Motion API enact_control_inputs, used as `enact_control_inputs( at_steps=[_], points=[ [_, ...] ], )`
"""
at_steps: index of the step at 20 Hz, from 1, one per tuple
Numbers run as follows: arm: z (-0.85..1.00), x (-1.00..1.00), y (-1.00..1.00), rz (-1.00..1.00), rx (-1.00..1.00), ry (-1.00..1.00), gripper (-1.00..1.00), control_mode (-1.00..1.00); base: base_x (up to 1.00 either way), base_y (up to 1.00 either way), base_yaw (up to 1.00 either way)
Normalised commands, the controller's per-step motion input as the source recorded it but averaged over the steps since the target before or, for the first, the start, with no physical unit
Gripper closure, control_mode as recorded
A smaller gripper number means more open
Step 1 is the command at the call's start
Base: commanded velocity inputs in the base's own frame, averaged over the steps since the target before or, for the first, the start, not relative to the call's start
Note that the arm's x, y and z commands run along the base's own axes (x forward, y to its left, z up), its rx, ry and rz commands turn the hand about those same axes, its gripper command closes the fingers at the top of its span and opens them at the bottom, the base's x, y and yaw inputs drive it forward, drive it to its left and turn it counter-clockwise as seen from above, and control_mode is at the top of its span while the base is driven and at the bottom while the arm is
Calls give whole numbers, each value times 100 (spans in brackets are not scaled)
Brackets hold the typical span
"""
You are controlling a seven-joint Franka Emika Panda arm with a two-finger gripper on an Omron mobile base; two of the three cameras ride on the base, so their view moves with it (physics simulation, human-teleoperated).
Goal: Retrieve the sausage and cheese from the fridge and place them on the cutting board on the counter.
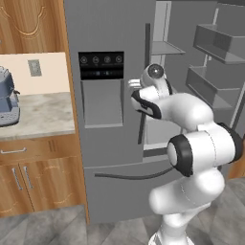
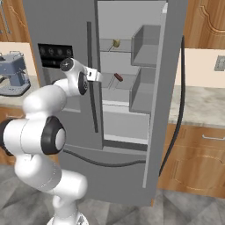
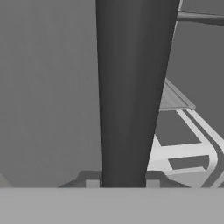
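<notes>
The fridge (image 2: 66,26) stands with its right door (image 2: 169,88) swung open and its left door shut, and the gripper (image 2: 97,77) is at the long dark bar handle (image 2: 92,79) of the shut left door. In the hand view that handle (image 3: 131,92) runs straight up between the two fingertips, which sit tight against its sides — the gripper is clamped on it. Inside the fridge, the cheese (image 2: 116,42) rests on an upper shelf, a small yellowish chunk, and a small dark reddish piece (image 2: 118,77) — probably the sausage, though it is too small to tell — lies on the shelf below. The counter (image 1: 40,112) stretches left of the fridge with a blue-grey coffee machine (image 1: 7,98) on it, and more counter (image 2: 200,105) lies to the right, beyond the open door.
</notes>
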Motion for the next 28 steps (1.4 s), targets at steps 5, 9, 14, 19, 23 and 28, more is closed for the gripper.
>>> enact_control_inputs(
  at_steps=[5,9,14,19,23,28],
  points=[
    [49,-68,32,0,5,4,100,-100,0,0,0],
    [55,-100,43,0,5,13,100,-100,0,0,0],
    [42,-100,52,0,2,13,100,-100,0,0,0],
    [32,-87,57,0,1,1,100,-100,0,0,0],
    [47,-70,9,-3,8,1,100,-100,0,0,0],
    [48,-85,-33,-11,10,0,100,-100,0,0,0]
  ],
)
